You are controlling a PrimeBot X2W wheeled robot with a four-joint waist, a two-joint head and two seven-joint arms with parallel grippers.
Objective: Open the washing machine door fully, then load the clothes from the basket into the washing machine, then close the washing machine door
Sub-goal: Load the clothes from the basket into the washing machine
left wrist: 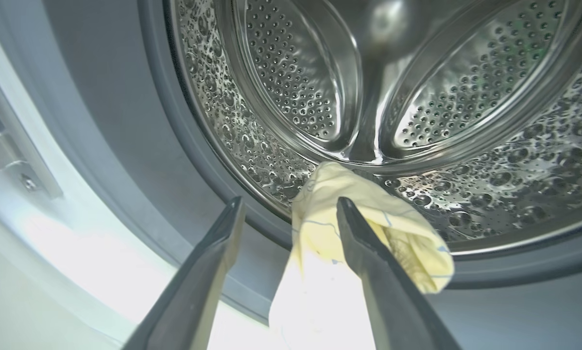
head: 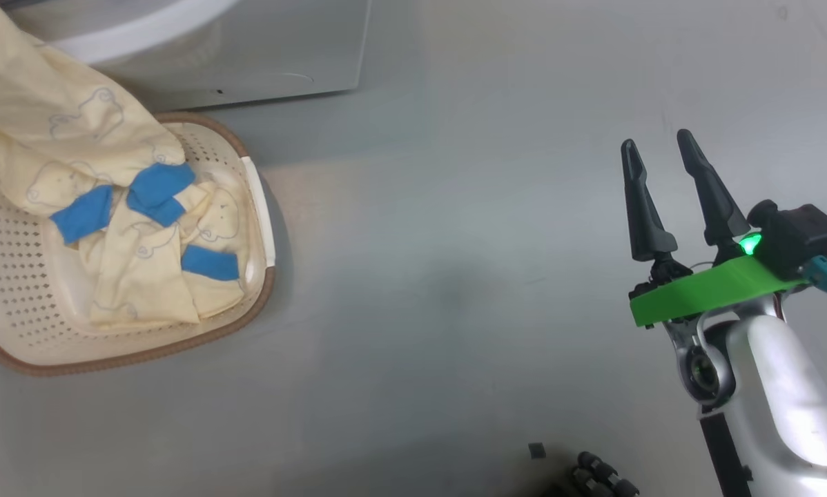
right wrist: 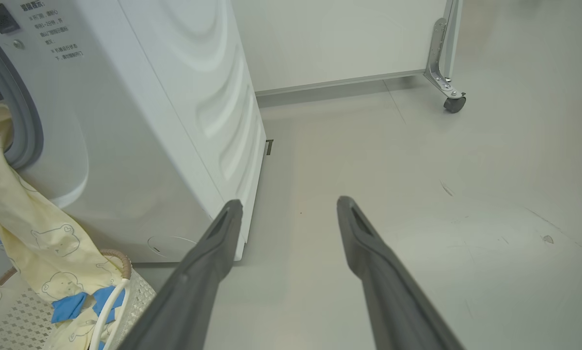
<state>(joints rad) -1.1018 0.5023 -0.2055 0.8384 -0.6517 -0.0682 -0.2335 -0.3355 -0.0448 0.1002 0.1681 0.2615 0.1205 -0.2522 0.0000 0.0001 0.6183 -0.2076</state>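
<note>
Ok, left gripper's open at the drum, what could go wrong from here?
Only the tip of the garment rests on the drum lip; the rest hangs down to the basket, so its weight may drag it out.
It lies beside one finger of the open left gripper and may snag on withdrawal.
Shutting the door now would pinch it against the gasket.

My head camera looks steeply down from above at the floor [head: 455,290], with the basket [head: 179,344] at its left and my right gripper [head: 656,139] at its lower right. The camera on my left wrist sits very near, looking along my left gripper [left wrist: 289,200] into the drum [left wrist: 466,97]. My right wrist camera rides low and farther back, facing across the floor past the washing machine [right wrist: 174,121]. Head and right wrist views share the basket and the clothes [head: 61,124], whose upper end at the drum's lip the left wrist view also catches.
</note>
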